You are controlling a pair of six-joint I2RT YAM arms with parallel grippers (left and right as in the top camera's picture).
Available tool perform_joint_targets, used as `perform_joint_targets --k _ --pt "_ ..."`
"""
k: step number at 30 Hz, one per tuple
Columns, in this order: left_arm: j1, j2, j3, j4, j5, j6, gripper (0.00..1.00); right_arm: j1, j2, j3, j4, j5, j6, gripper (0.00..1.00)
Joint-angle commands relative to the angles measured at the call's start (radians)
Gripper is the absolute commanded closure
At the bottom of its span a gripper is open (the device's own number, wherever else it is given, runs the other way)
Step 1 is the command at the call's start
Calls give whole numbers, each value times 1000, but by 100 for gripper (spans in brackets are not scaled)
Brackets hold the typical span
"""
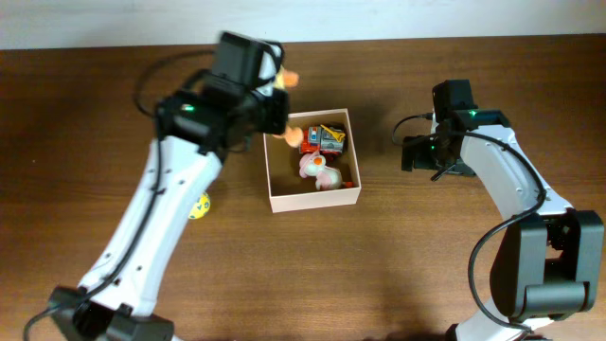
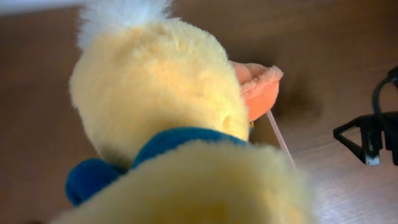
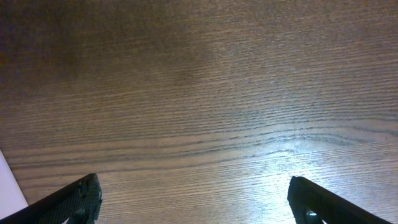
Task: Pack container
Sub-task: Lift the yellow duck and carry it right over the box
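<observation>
Left part of the worktop [image 1: 85, 142]: a small yellow ball [image 1: 197, 206], right against the left arm's white link. Further right, at the far left corner of the container: left pincer [image 1: 270, 104], pinching a plush duck [image 2: 155, 106]. Up close from the left wrist: yellow fur, white tuft on top, orange beak, blue collar, filling about half the view and hiding the fingers. Middle of the worktop: container [image 1: 315, 199], upright, open side up, white walls, tan inside. Inside it, toward the far wall, a red and orange toy car [image 1: 323, 140]; nearer the front, a pink plush toy [image 1: 318, 171]. Right of the container, apart from it, over bare wood: right pincer [image 1: 409, 153], spread wide, nothing between its fingers.
</observation>
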Motion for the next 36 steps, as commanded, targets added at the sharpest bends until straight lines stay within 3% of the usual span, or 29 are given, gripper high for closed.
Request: perform_joint_targets --k 1,16,32,36 --pt "-36 31 -28 -3 -56 -136 98 -3 -21 8 -1 16 1 1" --pt "-51 288 -48 16 -137 -184 98 -3 -20 8 -1 16 1 1" --pt "-51 369 -48 87 -213 -203 98 -3 -21 8 -1 16 1 1" --pt "-51 371 -50 57 -213 -261 98 -3 -21 9 -1 16 1 1"
